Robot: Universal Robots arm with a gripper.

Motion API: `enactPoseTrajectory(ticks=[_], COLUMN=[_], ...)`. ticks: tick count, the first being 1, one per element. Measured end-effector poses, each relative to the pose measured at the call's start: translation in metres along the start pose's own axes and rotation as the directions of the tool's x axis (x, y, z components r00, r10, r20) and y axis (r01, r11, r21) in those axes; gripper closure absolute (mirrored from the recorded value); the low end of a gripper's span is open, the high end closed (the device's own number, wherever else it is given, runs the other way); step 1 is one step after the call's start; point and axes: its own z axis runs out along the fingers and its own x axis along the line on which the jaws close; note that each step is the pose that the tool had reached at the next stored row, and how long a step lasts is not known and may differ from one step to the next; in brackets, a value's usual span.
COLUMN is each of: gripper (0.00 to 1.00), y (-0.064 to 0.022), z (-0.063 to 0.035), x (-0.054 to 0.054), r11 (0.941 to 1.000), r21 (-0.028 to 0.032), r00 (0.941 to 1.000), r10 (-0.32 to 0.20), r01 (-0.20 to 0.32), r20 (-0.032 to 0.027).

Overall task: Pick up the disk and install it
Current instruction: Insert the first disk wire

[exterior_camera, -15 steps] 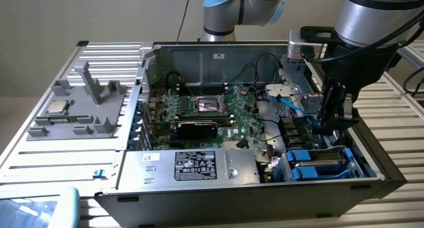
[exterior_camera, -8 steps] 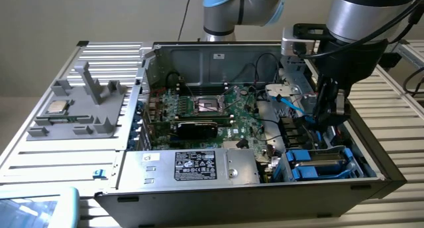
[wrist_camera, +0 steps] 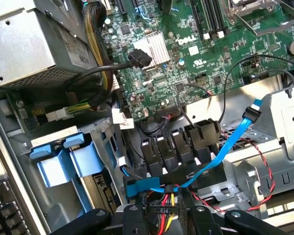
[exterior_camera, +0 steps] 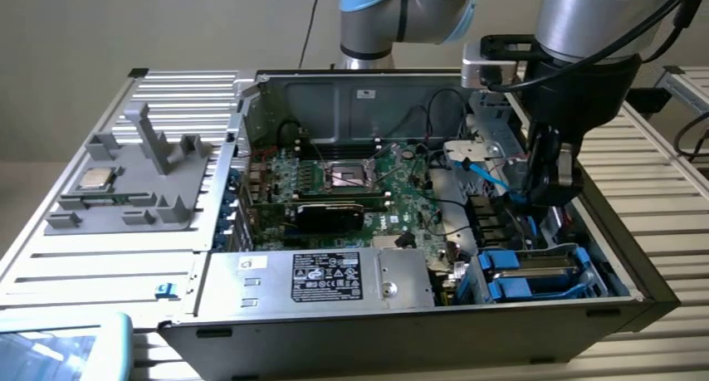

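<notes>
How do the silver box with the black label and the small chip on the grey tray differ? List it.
The silver box is large; the chip is small. The box sits inside the computer case; the chip lies outside it on the grey tray. Both are silver.

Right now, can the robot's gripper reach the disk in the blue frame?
Probably yes: the gripper hangs inside the open case near the disk, though a blue cable and loose wires crowd the way.

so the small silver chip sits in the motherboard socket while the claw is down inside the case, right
No: the exterior view shows the chip on the grey fixture outside the case; the claw is down inside it.
</notes>
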Motion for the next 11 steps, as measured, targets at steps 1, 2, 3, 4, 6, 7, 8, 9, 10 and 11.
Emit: enactPoseTrajectory(ticks=[1,2,3,4,6,7,8,9,10,11], gripper=[0.65,0.65,0.65,0.65,0.65,0.65,0.65,0.65,0.65,0.65], y=[0.0008,0.0016,0.0024,0.0032,0.0046,0.0053,0.0059,0.0063,0.0066,0.0068], z=[-0.0003,-0.0005,-0.0007,-0.0009,-0.0014,-0.0016,-0.0019,-0.0019,-0.0021,-0.0022], x=[0.0003,0.0006,0.0009,0.0012,0.0017,0.0020,0.0024,0.0028,0.0034,0.0039], r11=[1.0000,0.9999,0.9998,0.9997,0.9994,0.9992,0.9991,0.9989,0.9988,0.9987], r21=[0.0080,0.0146,0.0200,0.0256,0.0353,0.0390,0.0422,0.0455,0.0481,0.0496], r00=[1.0000,0.9999,0.9999,0.9997,0.9993,0.9991,0.9989,0.9987,0.9986,0.9984], r10=[-0.001,-0.002,-0.003,-0.004,-0.005,-0.006,-0.006,-0.006,-0.007,-0.006], r01=[0.001,0.002,0.003,0.004,0.006,0.007,0.008,0.009,0.009,0.009], r20=[-0.0046,-0.0101,-0.0167,-0.0243,-0.0374,-0.0424,-0.0468,-0.0500,-0.0534,-0.0559])
